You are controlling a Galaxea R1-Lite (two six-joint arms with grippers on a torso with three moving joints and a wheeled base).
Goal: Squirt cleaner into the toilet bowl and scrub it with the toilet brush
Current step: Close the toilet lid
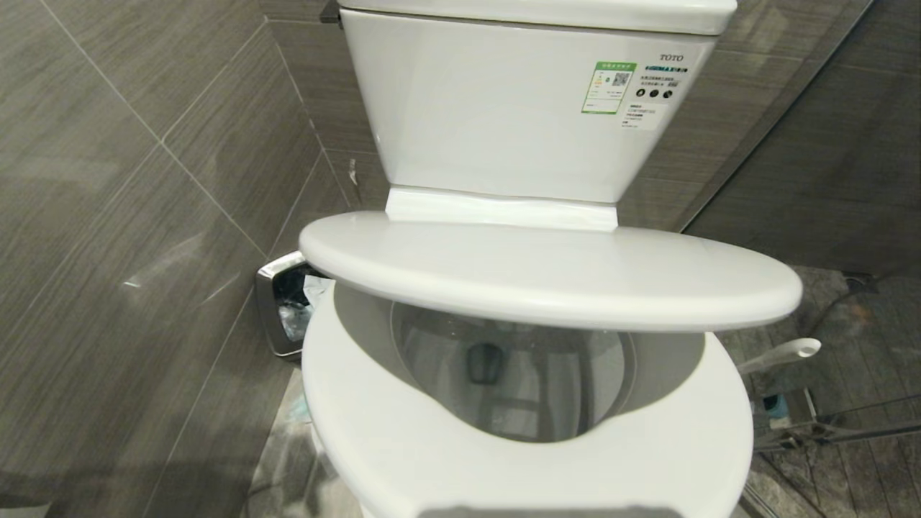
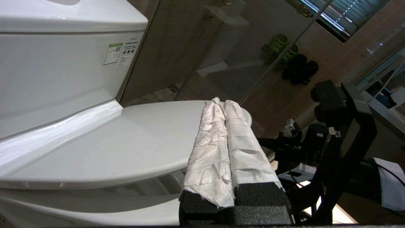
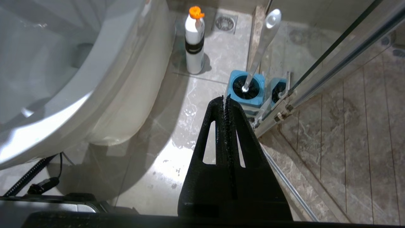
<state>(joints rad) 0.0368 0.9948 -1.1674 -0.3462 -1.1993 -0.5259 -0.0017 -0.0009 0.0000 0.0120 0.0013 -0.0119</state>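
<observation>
- Our left gripper (image 2: 222, 104), its paper-wrapped fingers pressed together on nothing, sits at the rim of the half-raised toilet lid (image 1: 547, 277), likely to tip it up, since it overhangs the toilet bowl (image 1: 504, 374)
- Our right gripper (image 3: 225, 100) hangs pressed together, empty, high above the floor
- The toilet brush (image 3: 262, 44) stands in its blue holder (image 3: 246, 88) beside the cleaner bottle (image 3: 194, 41), both untouched

Head overlooks toilet bowl (image 1: 504, 374); wrists flank.
</observation>
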